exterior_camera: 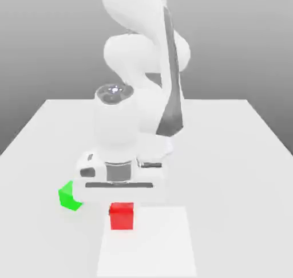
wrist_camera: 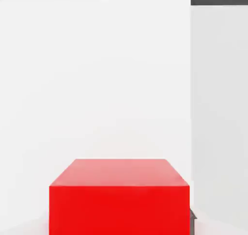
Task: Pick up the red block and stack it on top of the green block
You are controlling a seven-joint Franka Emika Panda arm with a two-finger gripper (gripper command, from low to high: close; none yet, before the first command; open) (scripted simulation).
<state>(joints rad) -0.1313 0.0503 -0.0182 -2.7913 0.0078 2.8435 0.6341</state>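
Clenched on red beside the green.
I have the gripper (exterior_camera: 121, 212) grasping the red block (exterior_camera: 122, 218) at the far-left corner of the white rectangular patch (exterior_camera: 150, 245), as the exterior view shows it. The green block (exterior_camera: 69, 196) sits near the hand's edge on the view's left, partly covered, leaving little room between; the view's right side lies open. The pale tabletop (exterior_camera: 229, 173) runs back to a grey backdrop (exterior_camera: 240, 42).

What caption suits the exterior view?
White robot arm with its gripper at the red block, green block off to the view's left.
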